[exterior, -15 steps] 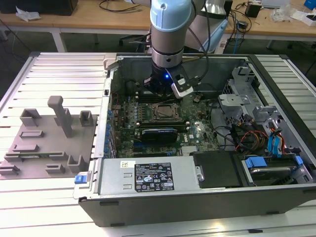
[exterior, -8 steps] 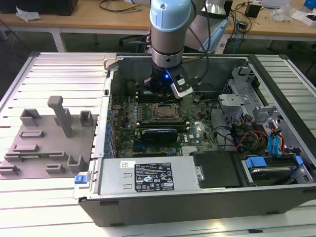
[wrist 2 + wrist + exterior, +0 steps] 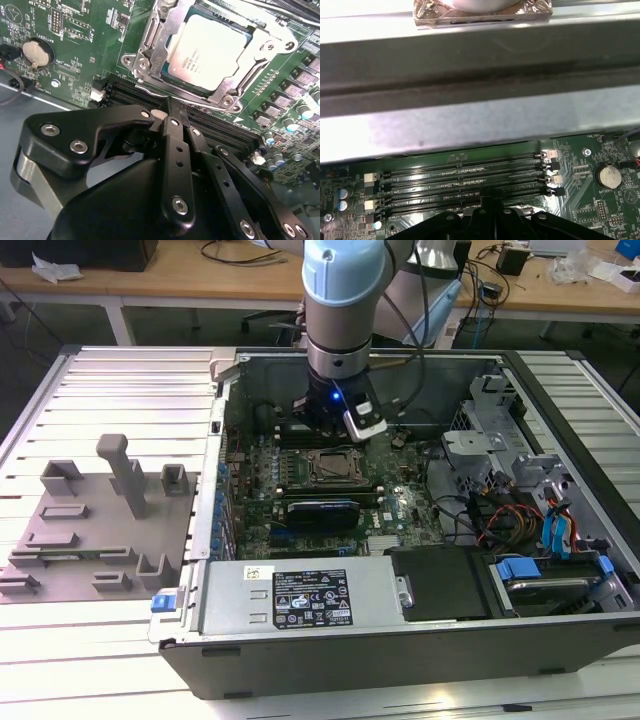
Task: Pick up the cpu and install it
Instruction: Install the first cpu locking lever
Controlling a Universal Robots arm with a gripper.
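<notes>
The cpu lay seated in the socket frame on the motherboard, its pale metal top facing up and level with the frame around it. Judged from this, the chip was already in its place; the frame's open centre left the top exposed, presumably for a cooler to meet it. In the exterior view the cpu sat near the middle of the open case, with the memory slots just beyond it toward the rear wall.

The gripper stood just beside the socket, over the memory slots, apart from the chip and not touching it. Its fingers were brought together with no visible gap, and nothing was held between them. The closed, empty state beside a seated chip was consistent with a release already made.

In the first wrist view the gripper pointed down at the memory slots, with the case wall rising behind them and a coin battery to one side.

On the exterior view's left, grey plastic blocks stood on the slatted table, well apart from the arm.
</notes>
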